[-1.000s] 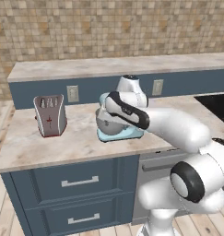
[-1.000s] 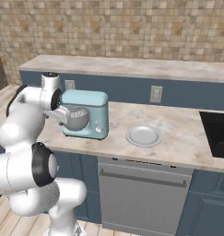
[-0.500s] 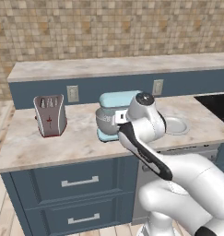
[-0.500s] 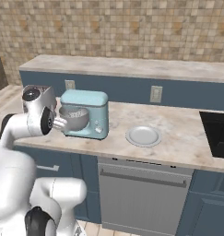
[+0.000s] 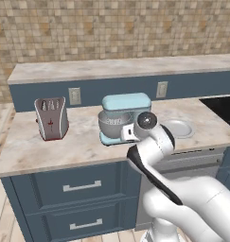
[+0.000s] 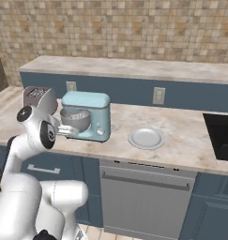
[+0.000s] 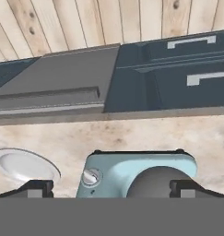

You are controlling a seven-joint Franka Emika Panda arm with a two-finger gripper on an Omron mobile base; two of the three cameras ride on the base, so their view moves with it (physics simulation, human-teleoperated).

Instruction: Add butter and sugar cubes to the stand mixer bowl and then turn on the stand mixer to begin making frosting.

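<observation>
The light blue stand mixer (image 5: pixel 127 108) (image 6: pixel 89 112) stands on the counter with the grey metal bowl (image 5: pixel 111 124) (image 6: pixel 75 117) under its head. My gripper (image 5: pixel 128 133) (image 6: pixel 67 131) hangs at the mixer's front, close beside the bowl. In the hand view the gripper (image 7: pixel 112 189) is open, its fingertips (image 7: pixel 38 188) wide apart, nothing held. That view looks down on the mixer (image 7: pixel 118 168), its round knob (image 7: pixel 90 176) and the dark bowl (image 7: pixel 155 182). Butter and sugar cubes are out of view.
A round white plate (image 5: pixel 179 128) (image 6: pixel 146 138) (image 7: pixel 22 163) lies right of the mixer. A grey, red-marked boxy appliance (image 5: pixel 51 118) (image 6: pixel 38 96) stands to the left. Drawers (image 5: pixel 83 186) and a dishwasher front (image 6: pixel 143 197) lie below the counter edge; a cooktop (image 6: pixel 221 136) is at far right.
The arm swung round and the hand came down from beside the mixer's head to its front beside the bowl. Mixer, plate and appliance have not moved.
</observation>
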